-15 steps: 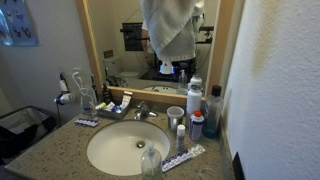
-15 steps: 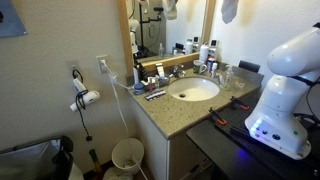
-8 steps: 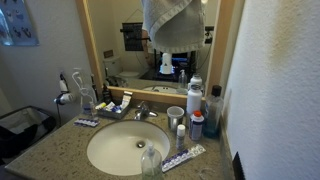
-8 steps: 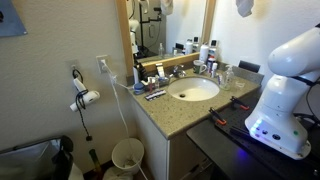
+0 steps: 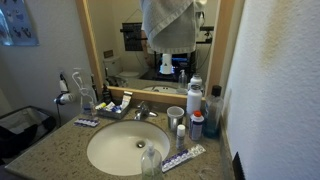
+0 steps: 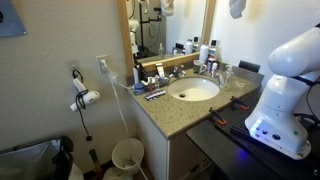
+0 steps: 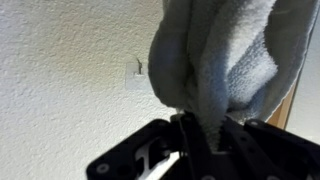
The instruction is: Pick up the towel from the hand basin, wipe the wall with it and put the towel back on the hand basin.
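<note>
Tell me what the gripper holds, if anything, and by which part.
The white towel, pinched by a bunched fold between the fingers of the shut gripper; the rest hangs free.

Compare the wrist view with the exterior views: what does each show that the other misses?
Wrist view only: the black gripper clamped shut on the white terry towel. Exterior views only: the oval white hand basin and its chrome faucet. Shared: that towel, held high, and the white textured wall.
</note>
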You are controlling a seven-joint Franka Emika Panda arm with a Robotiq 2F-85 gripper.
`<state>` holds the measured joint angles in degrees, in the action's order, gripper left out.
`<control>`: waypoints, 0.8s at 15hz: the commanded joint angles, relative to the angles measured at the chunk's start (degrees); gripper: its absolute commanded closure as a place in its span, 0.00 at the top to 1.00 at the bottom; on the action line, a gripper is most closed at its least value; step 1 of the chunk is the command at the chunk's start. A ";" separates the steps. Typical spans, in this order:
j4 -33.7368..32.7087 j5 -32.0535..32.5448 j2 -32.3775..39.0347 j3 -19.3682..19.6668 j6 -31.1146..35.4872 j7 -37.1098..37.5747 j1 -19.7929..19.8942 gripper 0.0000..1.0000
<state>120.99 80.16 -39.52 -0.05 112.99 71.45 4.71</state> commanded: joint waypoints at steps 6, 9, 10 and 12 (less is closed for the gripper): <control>-4.61 8.36 6.30 2.31 -3.60 8.25 0.95 0.04; -6.61 11.30 9.45 4.21 -5.90 10.88 1.38 0.04; -7.41 12.03 10.45 4.85 -6.63 11.76 1.50 0.04; -9.09 13.39 12.56 5.94 -7.67 13.10 1.65 0.04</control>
<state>116.08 91.13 -30.96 5.31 107.92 82.24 5.69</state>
